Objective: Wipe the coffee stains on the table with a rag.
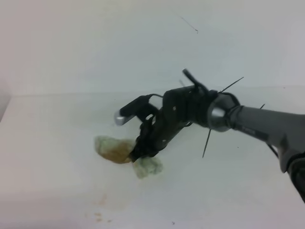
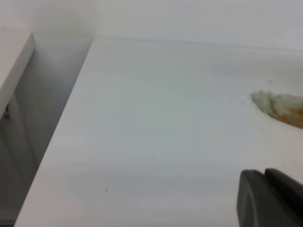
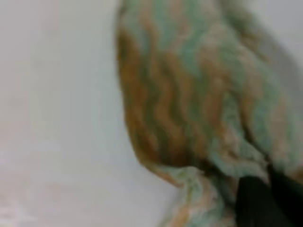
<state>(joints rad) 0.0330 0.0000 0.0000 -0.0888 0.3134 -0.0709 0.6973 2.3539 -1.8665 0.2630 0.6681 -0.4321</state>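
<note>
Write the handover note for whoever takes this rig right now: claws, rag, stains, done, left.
Right claw: down on the table, shut on the rag, which lies bunched up left of centre, brown-soiled in the middle.
Left claw: only its dark tip shows, off to the side; open or shut cannot be told.
Done: the rag has picked up coffee.
Left: faint tan coffee stains remain nearer the front edge, below the rag. Likely next: drag the rag over them.
</note>
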